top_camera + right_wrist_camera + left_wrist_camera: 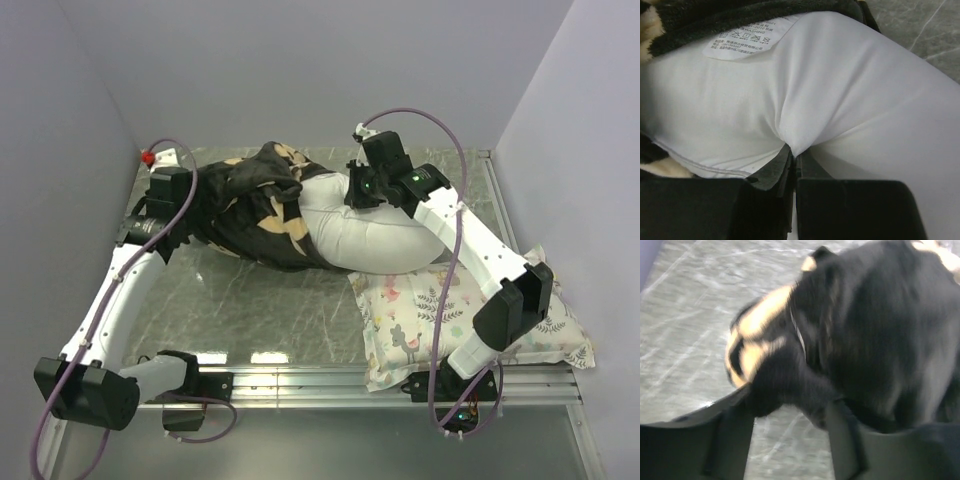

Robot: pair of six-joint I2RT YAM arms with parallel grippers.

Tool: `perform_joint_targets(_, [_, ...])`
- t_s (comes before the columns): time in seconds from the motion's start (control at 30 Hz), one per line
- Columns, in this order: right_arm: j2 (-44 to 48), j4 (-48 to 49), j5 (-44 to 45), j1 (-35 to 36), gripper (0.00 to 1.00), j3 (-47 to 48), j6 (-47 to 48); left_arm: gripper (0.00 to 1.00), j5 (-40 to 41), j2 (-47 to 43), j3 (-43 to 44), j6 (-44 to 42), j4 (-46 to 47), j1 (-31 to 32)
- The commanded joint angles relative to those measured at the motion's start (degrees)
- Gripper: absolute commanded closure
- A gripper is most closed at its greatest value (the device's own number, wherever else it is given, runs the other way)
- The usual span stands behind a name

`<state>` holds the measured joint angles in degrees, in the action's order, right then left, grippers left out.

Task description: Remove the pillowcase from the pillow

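- A grey-green marbled table (260, 300) is seen, enclosed by plain lilac walls, with both arms reaching in from the near edge.
- The pillow (370, 235) lies across the middle of the table. Its right half is bared, white and puffy.
- The pillowcase (250, 205) is bunched over the pillow's left half, black plush with tan flowers, so the removal is judged to be roughly half done.
- The right gripper (794, 160) is clenched on a pinch of the white pillow fabric, just below the pillowcase's edge and the care label (742, 37).
- The left gripper (790, 410) is shown with its jaws apart. A fold of pillowcase sits at the fingertips and nothing is seen to be clamped, though the view is blurred.
- What is left: the bunched cover has to be drawn off the covered end, which is judged to call for a fresh hold on the left side while the pillow is anchored.
- A smaller printed pillow (450, 310) lies at the near right, touching the white one.
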<state>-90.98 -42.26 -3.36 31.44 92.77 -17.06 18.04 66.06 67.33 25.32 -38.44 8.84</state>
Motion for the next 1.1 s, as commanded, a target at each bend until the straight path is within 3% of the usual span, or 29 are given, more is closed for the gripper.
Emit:
perform_joint_targets(0.0, [-2.5, 3.5, 1.8, -0.7, 1.00, 2.2, -0.1, 0.34, -2.0, -3.9, -0.6, 0.6, 4.8, 5.2])
perform_joint_targets(0.03, [-2.6, 4.1, 1.5, -0.7, 1.00, 1.8, -0.3, 0.26, -2.7, -5.0, -1.1, 1.0, 5.3, 7.5])
perform_joint_targets(0.07, [-2.8, 4.4, 1.3, -0.9, 1.00, 1.7, -0.6, 0.25, -2.9, -6.9, -1.5, 2.1, 5.2, 8.6])
perform_joint_targets(0.27, [-4.4, 4.1, 0.9, -1.6, 1.00, 3.0, -0.8, 0.23, -3.7, -11.7, -7.6, 7.7, 8.6, 17.2])
perform_joint_targets(0.43, [-5.9, 3.3, 0.7, -2.4, 1.00, 4.5, -0.9, 0.23, -1.9, -10.0, -16.9, 11.4, 13.9, 21.6])
perform_joint_targets(0.57, [-6.7, 3.4, 0.5, -3.4, 1.00, 4.6, -0.7, 0.23, -2.4, -6.1, -22.1, 13.0, 20.7, 23.0])
perform_joint_targets(0.77, [-8.1, 4.1, -0.2, -3.7, 1.00, 4.7, -0.4, 0.23, -1.0, -4.1, -30.0, 11.0, 40.5, 23.1])
perform_joint_targets(0.9, [-8.8, 4.2, -0.3, -3.8, 1.00, 4.6, -0.2, 0.24, 0.8, -1.5, -30.2, 9.5, 48.6, 23.1])
perform_joint_targets(1.0, [-9.4, 4.1, -0.7, -3.8, 1.00, 5.0, 0.0, 0.36, 3.4, 2.7, -28.7, 9.2, 50.2, 23.2])
perform_joint_targets(1.03, [-9.4, 4.1, -0.8, -3.8, 1.00, 5.3, 0.0, 0.53, 3.4, 4.0, -28.4, 9.0, 50.6, 23.1])
perform_joint_targets(1.07, [-9.6, 4.0, -0.9, -3.8, 1.00, 5.5, 0.1, 0.62, 3.8, 5.6, -27.4, 8.5, 50.5, 23.2])
